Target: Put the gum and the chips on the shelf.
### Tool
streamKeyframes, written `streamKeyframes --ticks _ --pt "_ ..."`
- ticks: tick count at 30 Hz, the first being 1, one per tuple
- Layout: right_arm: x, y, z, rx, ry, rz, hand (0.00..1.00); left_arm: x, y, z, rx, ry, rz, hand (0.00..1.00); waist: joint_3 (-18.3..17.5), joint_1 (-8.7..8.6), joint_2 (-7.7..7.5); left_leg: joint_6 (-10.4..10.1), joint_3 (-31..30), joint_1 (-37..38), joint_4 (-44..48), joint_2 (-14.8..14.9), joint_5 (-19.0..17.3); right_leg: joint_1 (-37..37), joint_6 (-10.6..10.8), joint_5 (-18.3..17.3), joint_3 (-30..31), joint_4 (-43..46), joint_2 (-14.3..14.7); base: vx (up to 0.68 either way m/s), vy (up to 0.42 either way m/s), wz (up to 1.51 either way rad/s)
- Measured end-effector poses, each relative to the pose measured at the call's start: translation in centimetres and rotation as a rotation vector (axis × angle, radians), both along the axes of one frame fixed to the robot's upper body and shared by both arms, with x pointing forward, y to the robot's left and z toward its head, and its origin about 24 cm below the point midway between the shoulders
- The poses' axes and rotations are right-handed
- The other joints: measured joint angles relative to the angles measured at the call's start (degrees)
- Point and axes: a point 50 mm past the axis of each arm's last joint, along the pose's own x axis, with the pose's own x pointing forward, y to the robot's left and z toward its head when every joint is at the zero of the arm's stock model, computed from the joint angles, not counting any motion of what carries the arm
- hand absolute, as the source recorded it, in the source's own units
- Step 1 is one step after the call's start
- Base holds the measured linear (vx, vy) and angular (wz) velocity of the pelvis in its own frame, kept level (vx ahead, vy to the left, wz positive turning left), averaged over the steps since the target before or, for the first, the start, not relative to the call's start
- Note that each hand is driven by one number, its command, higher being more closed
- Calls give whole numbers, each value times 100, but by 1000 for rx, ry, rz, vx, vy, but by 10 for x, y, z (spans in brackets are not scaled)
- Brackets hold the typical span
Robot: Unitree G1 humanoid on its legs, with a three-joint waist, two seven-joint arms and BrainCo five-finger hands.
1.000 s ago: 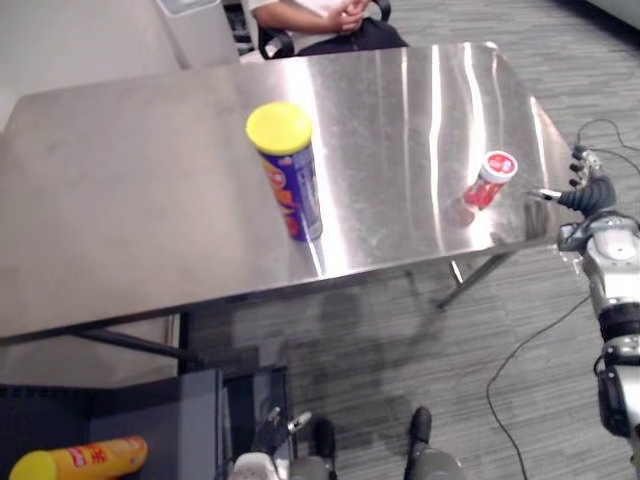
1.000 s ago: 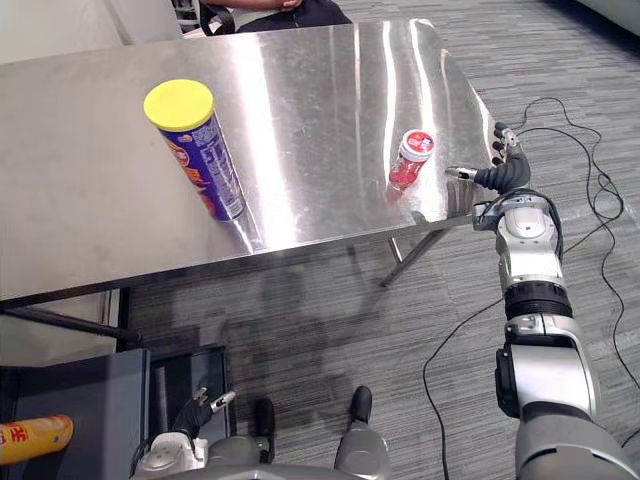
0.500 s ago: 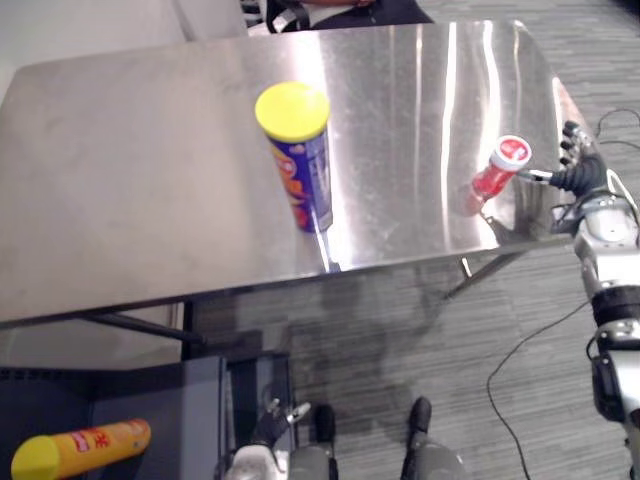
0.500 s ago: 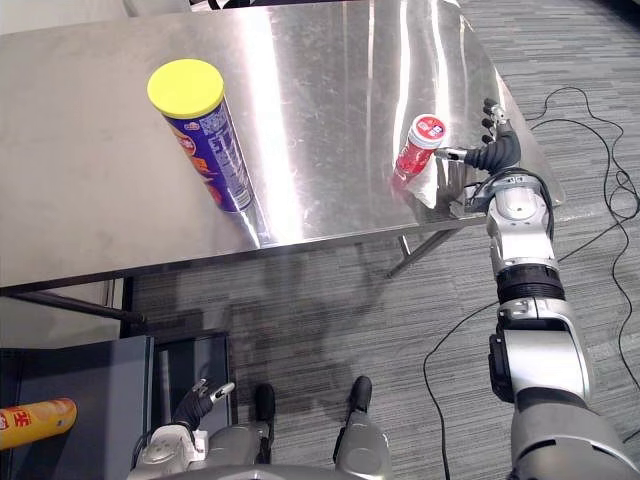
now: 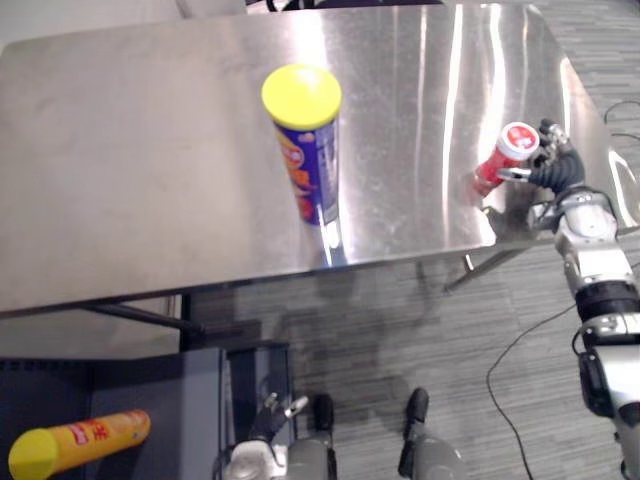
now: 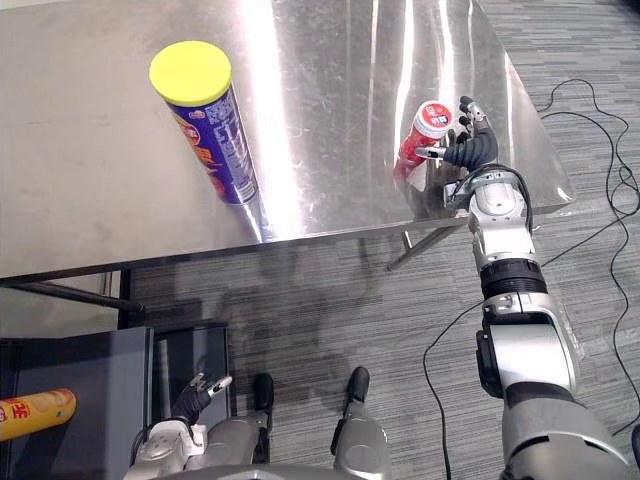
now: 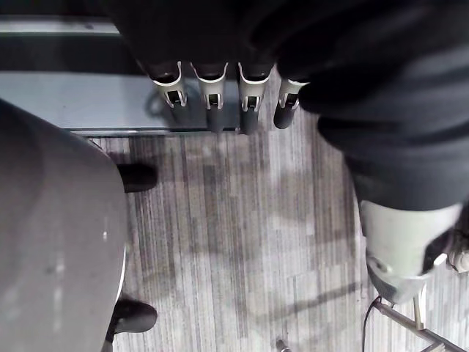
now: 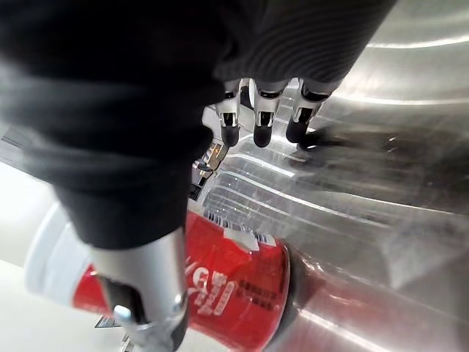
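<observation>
The gum [image 5: 505, 158], a small red canister with a white lid, stands upright near the right edge of the steel table [image 5: 130, 180]. My right hand [image 5: 552, 170] is right beside it, open. In the right wrist view its fingers [image 8: 260, 117] reach straight past the gum [image 8: 234, 293] and the thumb lies across the front of it. The chips [image 5: 305, 150], a blue tube with a yellow lid, stand upright mid-table. My left hand [image 6: 195, 395] hangs low below the table's front edge, its fingers [image 7: 212, 92] straight and holding nothing.
A dark shelf unit [image 5: 120, 410] stands at the lower left, below the table's front edge. An orange tube with a yellow lid [image 5: 75, 445] lies on it. Grey carpet runs under and around the table.
My right hand has moved left from beyond the table's right edge up to the gum. The camera has shifted, and the chips and gum have stayed where they were.
</observation>
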Motion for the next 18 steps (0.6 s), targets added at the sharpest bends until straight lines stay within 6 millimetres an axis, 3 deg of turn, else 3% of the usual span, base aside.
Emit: streamKeyframes --ticks 12,18 --pt "1 6 -1 -43 12 14 0 1 0 0 0 -4 -1 0 3 53 -4 -27 -17 -15 -10 75 17 -5 0 -1 3 3 78 0 0 0" --pt "5 11 12 -51 -21 27 0 5 0 2 0 -13 1 0 111 65 -5 -37 -27 -36 -12 95 32 -24 -1 -1 -6 3 101 0 0 0"
